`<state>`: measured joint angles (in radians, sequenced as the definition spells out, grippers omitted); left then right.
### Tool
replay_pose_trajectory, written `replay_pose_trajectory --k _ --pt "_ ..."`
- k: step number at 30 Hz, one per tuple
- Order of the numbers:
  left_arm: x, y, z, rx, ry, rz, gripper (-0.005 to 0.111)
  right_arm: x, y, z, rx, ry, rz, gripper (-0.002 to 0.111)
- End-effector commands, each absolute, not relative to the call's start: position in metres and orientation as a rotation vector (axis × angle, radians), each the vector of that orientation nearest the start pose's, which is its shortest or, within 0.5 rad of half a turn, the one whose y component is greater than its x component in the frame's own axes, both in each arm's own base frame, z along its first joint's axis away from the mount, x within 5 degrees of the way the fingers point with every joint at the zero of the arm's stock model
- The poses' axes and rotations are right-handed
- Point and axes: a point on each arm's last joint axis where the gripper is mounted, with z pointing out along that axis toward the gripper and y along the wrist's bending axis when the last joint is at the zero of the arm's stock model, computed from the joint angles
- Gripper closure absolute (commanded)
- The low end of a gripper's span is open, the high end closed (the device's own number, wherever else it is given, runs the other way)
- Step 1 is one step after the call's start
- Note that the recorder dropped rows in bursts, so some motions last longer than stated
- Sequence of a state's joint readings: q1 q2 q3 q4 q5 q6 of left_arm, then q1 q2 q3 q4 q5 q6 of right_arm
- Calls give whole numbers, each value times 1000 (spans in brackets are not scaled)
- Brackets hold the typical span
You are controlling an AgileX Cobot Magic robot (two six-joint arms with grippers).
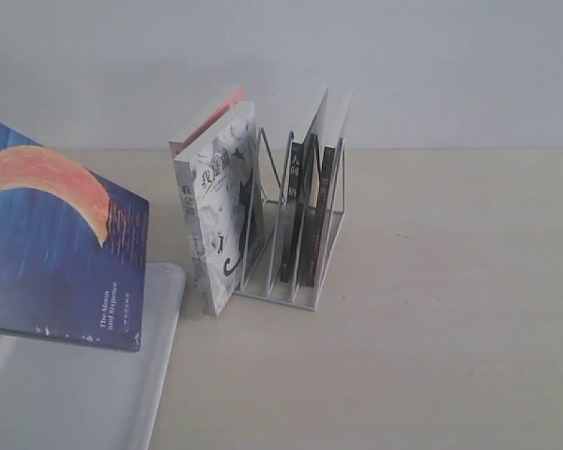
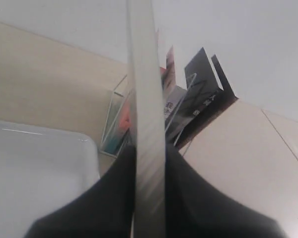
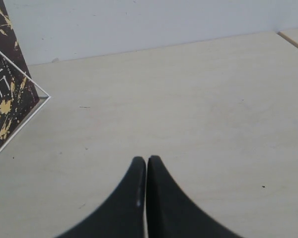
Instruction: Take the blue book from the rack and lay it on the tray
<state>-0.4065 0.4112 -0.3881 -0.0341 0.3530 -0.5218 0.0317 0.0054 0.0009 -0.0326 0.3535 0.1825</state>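
The blue book (image 1: 52, 248), dark blue with an orange crescent, hangs tilted in the air at the left of the exterior view, above the white tray (image 1: 94, 394). In the left wrist view its pale page edge (image 2: 146, 124) runs straight up between the two dark fingers (image 2: 109, 198), so my left gripper (image 2: 149, 163) is shut on it. The white wire rack (image 1: 296, 244) stands mid-table with black-spined books inside. The tray's corner (image 2: 39, 168) lies just beside the held book. My right gripper (image 3: 146, 161) is shut and holds nothing, low over bare table. Neither arm shows in the exterior view.
A white-grey illustrated book (image 1: 220, 220) stands upright against the rack's left side. Two black-spined books (image 1: 310, 206) lean in the rack's right slots. One dark cover with gold marks (image 3: 5, 94) and a rack wire sit near my right gripper.
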Motion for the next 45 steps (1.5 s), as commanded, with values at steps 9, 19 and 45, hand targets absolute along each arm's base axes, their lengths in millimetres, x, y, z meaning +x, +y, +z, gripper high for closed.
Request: replay_pose_trajectory --k 9,19,45 --pt "94 -18 242 -642 1610 -853 102 54 1 182 113 1823 112 108" --pt "85 -5 211 -840 1467 -889 102 54 1 182 113 1823 112 108" --pt "84 -5 205 -869 1486 -889 102 53 1 182 114 1830 112 108"
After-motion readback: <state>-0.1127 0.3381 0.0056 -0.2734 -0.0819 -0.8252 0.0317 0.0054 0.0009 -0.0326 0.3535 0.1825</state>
